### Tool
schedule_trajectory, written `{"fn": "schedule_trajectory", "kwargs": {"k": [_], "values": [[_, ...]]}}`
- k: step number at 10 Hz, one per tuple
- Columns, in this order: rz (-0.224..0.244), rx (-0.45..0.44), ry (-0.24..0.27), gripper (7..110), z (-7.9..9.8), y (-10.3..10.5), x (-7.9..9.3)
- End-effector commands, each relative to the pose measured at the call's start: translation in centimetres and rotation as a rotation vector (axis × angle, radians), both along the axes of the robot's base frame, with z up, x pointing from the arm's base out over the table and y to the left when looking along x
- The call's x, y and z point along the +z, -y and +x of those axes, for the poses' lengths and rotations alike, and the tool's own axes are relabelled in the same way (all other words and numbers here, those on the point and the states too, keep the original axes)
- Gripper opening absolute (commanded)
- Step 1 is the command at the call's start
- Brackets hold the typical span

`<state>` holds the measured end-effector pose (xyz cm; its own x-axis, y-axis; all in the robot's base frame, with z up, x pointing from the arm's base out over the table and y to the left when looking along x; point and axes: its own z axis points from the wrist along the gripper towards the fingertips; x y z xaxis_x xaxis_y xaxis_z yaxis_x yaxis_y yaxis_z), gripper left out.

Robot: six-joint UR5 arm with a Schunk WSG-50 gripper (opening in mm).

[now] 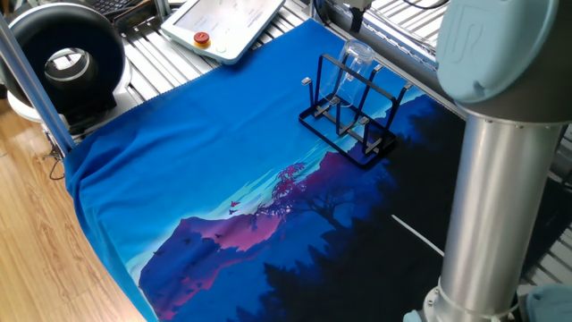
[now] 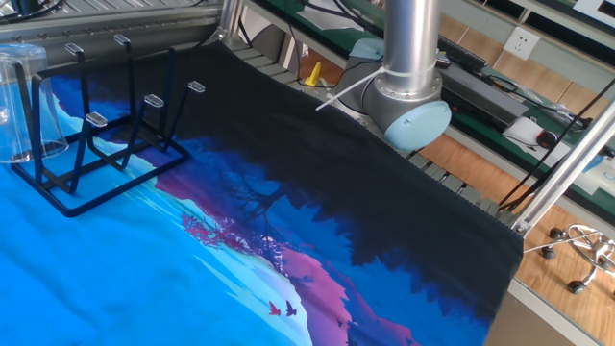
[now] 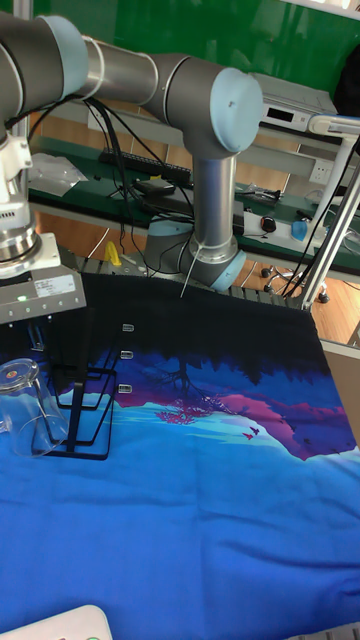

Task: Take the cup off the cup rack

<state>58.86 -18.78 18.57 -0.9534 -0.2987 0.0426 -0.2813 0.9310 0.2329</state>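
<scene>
The cup (image 1: 357,55) is a clear tumbler hanging upside down on a far peg of the black wire cup rack (image 1: 349,121), at the back of the blue cloth. The other fixed view has the cup (image 2: 24,101) at the left edge, on the cup rack (image 2: 106,144). In the tall fixed view my gripper (image 3: 35,338) hangs just above the cup (image 3: 22,405) and the cup rack (image 3: 80,400), without touching them. Only one finger (image 3: 38,335) shows, because the frame edge cuts off the rest. Nothing is visibly held.
A blue and black printed cloth (image 1: 223,179) covers the table. A white teach pendant (image 1: 223,22) lies at the back left and a black round device (image 1: 67,63) stands at the far left. My arm's column (image 1: 487,206) rises at the right, its base (image 2: 408,96) beside the cloth.
</scene>
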Motion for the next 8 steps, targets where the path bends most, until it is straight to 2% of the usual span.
{"fn": "schedule_trajectory", "kwargs": {"k": [1,2,3,4,5,7,8], "values": [[0.003,-0.164,-0.016,7,0.5,-0.4,0.2],[0.05,-0.233,-0.046,7,0.3,-1.7,0.6],[0.067,-0.312,-0.097,7,-0.3,-2.4,0.9],[0.085,-0.333,-0.137,7,-1.0,-3.0,1.2],[0.108,-0.323,-0.139,7,-1.0,-3.5,1.4],[0.115,-0.253,-0.098,7,-0.6,-3.4,1.3],[0.129,-0.222,-0.105,7,-0.7,-3.0,1.3]]}}
